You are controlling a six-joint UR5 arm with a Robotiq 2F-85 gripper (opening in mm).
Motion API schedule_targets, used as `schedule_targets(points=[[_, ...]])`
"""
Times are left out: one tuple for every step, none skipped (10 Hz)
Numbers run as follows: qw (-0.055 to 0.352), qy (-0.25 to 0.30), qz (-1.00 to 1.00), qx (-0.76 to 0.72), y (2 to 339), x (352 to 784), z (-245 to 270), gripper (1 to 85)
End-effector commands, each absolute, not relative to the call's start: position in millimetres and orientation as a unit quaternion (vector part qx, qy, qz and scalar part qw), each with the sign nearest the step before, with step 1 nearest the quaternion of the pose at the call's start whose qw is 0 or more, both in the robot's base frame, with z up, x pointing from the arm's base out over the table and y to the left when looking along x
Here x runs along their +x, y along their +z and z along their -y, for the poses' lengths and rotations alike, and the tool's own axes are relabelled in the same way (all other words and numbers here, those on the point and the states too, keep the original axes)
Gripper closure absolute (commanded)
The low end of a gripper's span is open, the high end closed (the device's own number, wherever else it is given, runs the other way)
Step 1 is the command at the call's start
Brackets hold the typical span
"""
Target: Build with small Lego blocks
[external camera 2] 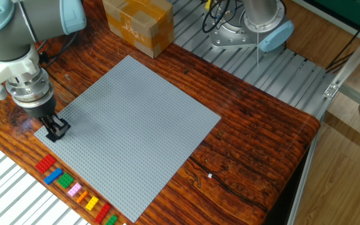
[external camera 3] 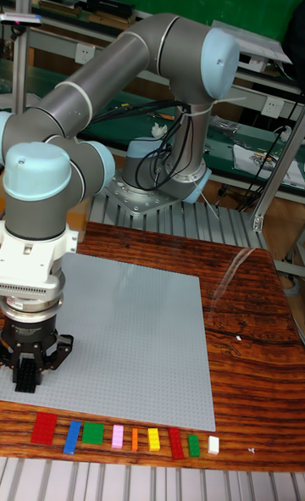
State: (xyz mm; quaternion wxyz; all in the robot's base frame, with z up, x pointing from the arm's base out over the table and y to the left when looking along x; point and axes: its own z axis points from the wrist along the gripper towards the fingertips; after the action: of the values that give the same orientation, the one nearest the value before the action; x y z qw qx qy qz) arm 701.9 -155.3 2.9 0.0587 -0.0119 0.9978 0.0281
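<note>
The gripper (external camera 3: 25,375) pinches a black Lego brick (external camera 3: 26,380) at the grey baseplate (external camera 2: 136,125) corner. It looks light, rigid and slick; best held by its long flat sides.

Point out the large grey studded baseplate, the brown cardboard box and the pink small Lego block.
Large grey studded baseplate (external camera 2: 136,125): fixed view, on its bare middle.
Brown cardboard box (external camera 2: 137,24): fixed view, on its taped top face.
Pink small Lego block (external camera 3: 117,437): tall fixed view, on the middle of its studded top.
</note>
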Motion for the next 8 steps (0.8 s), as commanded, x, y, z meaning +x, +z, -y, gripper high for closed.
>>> schedule_targets(points=[[0.059, 0.033, -0.998, 0.007, 4.1, 703.2, 157.0, 70.0], [0.059, 0.033, -0.998, 0.011, 4.1, 703.3, 156.8, 68.7], [0.060, 0.033, -0.998, 0.012, 4.3, 703.8, 156.6, 67.7], [0.061, 0.034, -0.997, 0.012, 4.4, 704.1, 156.0, 65.0], [0.061, 0.036, -0.997, 0.010, 4.6, 704.2, 154.7, 63.0], [0.061, 0.038, -0.997, 0.008, 4.8, 704.1, 153.9, 60.0], [0.061, 0.039, -0.997, 0.004, 5.0, 704.1, 153.4, 56.0], [0.061, 0.042, -0.997, -0.001, 5.7, 704.2, 152.4, 53.3]])
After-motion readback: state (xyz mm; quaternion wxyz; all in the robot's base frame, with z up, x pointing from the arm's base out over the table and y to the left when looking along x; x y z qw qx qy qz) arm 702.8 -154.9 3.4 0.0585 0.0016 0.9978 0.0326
